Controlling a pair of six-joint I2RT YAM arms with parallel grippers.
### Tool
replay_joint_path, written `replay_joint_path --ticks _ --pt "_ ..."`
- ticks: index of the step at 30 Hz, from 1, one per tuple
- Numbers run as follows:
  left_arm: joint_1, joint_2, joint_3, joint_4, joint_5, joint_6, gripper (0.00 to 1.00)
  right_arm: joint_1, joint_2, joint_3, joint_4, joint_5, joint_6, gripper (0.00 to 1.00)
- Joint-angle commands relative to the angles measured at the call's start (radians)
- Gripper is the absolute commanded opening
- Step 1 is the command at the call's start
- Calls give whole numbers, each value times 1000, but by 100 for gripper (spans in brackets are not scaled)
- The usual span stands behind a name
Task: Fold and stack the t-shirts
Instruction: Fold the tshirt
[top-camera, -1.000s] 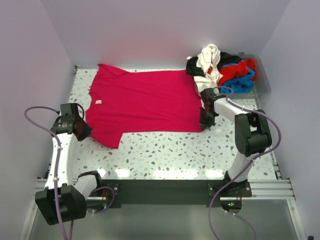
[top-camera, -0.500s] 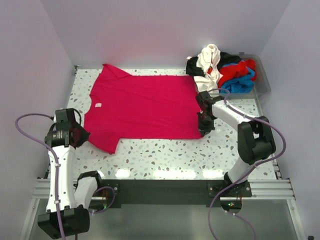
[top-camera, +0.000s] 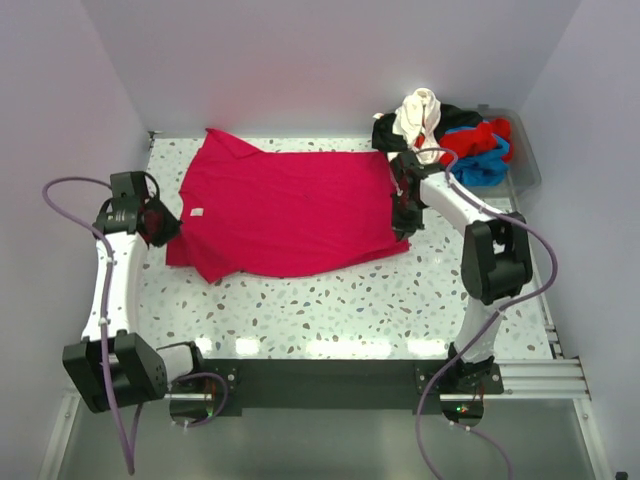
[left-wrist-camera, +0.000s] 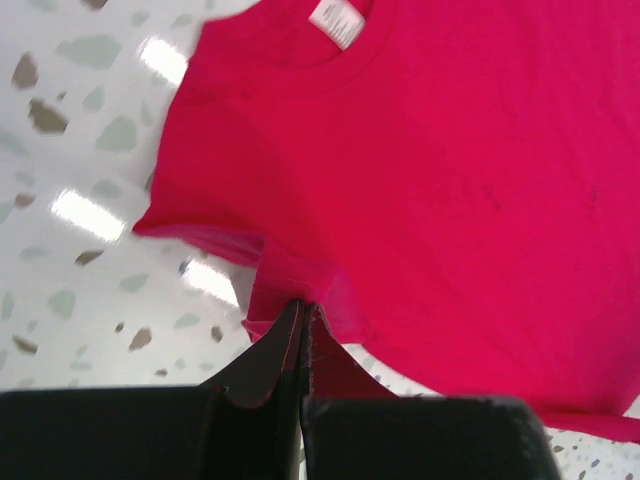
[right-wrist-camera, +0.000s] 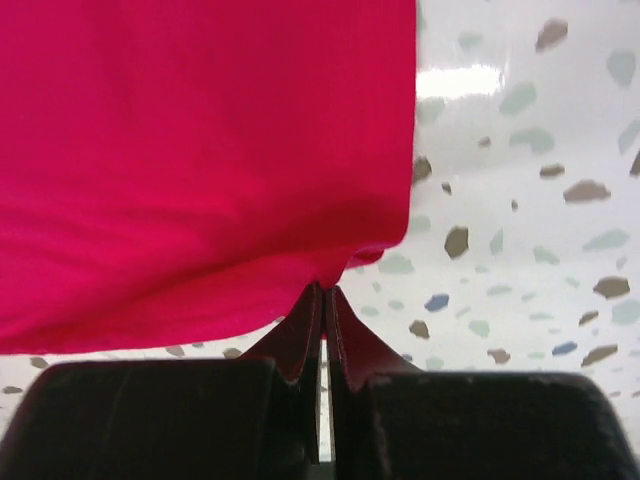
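A large crimson-pink t-shirt (top-camera: 290, 205) lies spread on the speckled table (top-camera: 330, 300), collar to the left with a white label (top-camera: 197, 210). My left gripper (top-camera: 170, 228) is shut on the shirt's near sleeve edge; in the left wrist view the fingertips (left-wrist-camera: 303, 305) pinch a fold of pink cloth (left-wrist-camera: 450, 180). My right gripper (top-camera: 402, 222) is shut on the hem's near right corner; the right wrist view shows the tips (right-wrist-camera: 323, 288) clamping the pink cloth (right-wrist-camera: 200, 150). The near edge is drawn back and rumpled.
At the back right a clear grey bin (top-camera: 528, 160) holds a heap of other t-shirts: cream-white (top-camera: 418, 110), black (top-camera: 385, 130), red (top-camera: 475, 135) and blue (top-camera: 482, 172). Walls close in the left, back and right sides.
Both grippers have moved toward the back of the table, still shut on the pink shirt. Its near edge has travelled back with them, baring more table in front.
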Motion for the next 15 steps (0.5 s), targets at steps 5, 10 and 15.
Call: replay_joint_path --ticks 5,10,15 --pt "7 163 171 177 159 120 0 -51 133 240 -56 -62 -43 0" --pt "5 281 278 209 209 177 0 -78 190 335 -75 -60 -61 0" --pt "7 364 364 220 196 198 0 -106 245 396 -92 -49 -70 0"
